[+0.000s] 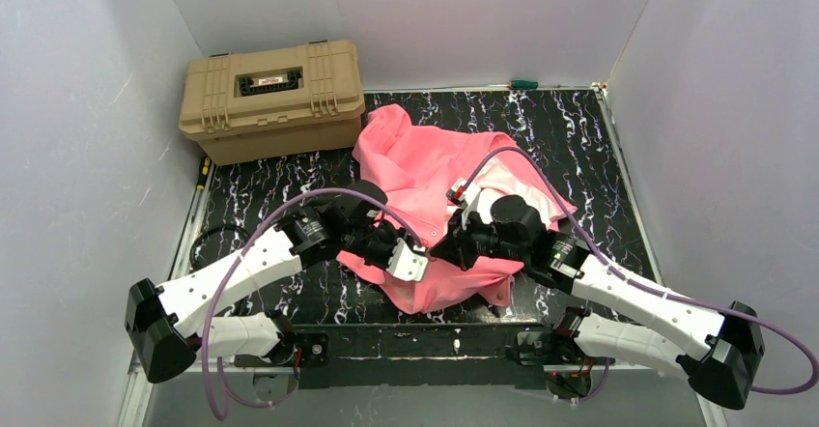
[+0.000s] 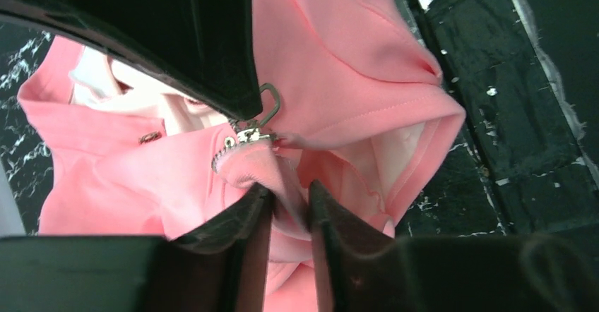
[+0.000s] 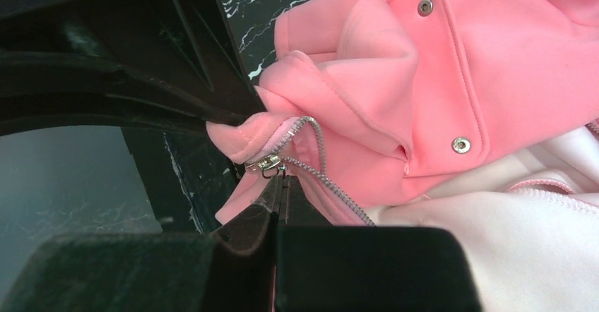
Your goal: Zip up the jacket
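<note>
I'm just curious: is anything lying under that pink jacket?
The soft salmon-pink hooded jacket lies crumpled on the black white-veined tabletop, which shows beside it. Whatever is beneath the fabric is covered, so I cannot tell.

Bright even light, soft shadows, foreground blurred

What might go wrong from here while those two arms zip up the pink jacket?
The right gripper pinches only the tip of the small metal zipper pull; it may slip out when tugged.
The left gripper is slightly open around just a narrow fold of the soft salmon-pink fabric jacket; losing it would leave nothing to pull against.
The jacket lies bunched, so cloth might jam the zipper teeth.
</note>
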You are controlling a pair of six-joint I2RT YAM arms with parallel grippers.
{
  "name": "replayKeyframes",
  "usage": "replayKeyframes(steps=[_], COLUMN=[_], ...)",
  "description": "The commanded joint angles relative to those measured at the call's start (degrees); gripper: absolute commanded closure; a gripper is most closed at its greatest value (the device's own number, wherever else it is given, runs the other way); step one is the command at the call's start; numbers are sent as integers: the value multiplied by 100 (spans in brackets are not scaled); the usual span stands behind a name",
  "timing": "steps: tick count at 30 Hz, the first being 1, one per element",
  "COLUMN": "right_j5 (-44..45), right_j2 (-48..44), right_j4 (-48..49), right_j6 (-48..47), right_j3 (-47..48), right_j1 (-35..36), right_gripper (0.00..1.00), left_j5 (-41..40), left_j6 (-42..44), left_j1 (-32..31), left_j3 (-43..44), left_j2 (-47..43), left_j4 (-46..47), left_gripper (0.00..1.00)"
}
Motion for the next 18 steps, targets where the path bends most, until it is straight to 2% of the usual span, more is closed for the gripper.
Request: replayKeyframes(steps=[1,3,4,13,18], right_j5=[-223,-235,-235,-265,-266], right_j2=[-34,-50,-44,-27,-19], right_j4=[142,134,126,155,146], right_j6=[76,86,86,77,60], right_j3=[328,328,328,327,375], right_j1=[-38,-38,-38,-38,-78], right_gripper=[99,99,99,99,99], left_j5=[-664,-912,-1026,-1544,-1756], left_j6=[-646,-766,-820,-1087,-1169], left_j1=[-44,-89,-118,-357,-424], left_j3=[-38,-198,-247,-290,-324], left_j2=[-44,-137,-172,-338,-566], left_j4=[382,698,826,1058,1081], left_gripper=[71,59,56,52,45])
